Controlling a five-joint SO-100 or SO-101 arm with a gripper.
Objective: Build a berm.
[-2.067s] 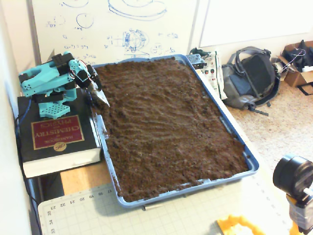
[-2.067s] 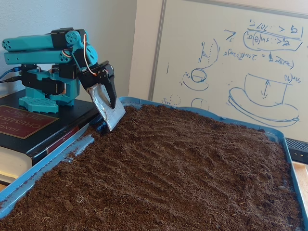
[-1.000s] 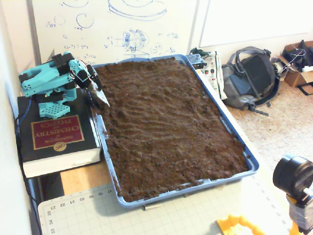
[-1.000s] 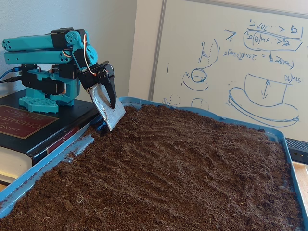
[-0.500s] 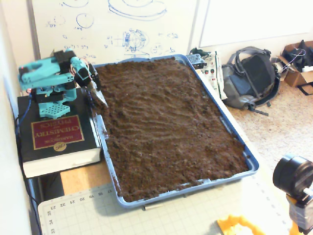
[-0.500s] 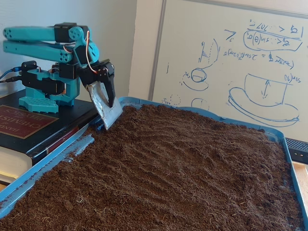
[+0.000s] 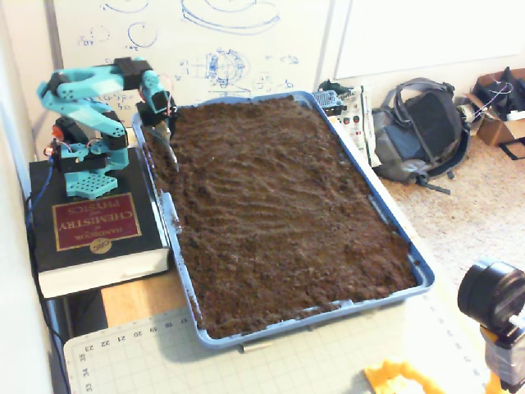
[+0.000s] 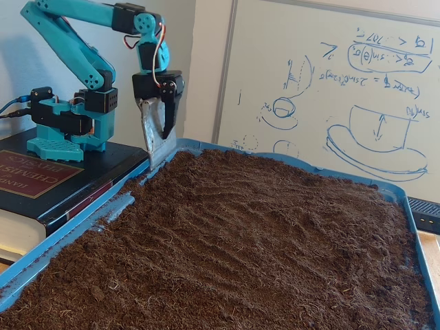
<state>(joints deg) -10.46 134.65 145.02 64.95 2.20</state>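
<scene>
Fixed view from above shows the turquoise arm's hand (image 7: 170, 141) at about ten o'clock of the blue plastic tray (image 7: 422, 275), poised at the edge of the loose dark brown soil (image 7: 279, 213). Its jaws stand slightly parted around a flat silvery metal blade (image 8: 154, 141), one finger apparently carrying it; whether they are clenched on it cannot be told. No berm is raised yet; the soil lies flat and faintly rippled. Crumbly, light and dry-looking, it likely cannot be gripped, only pushed or scraped into a ridge, and it will probably slump.
</scene>
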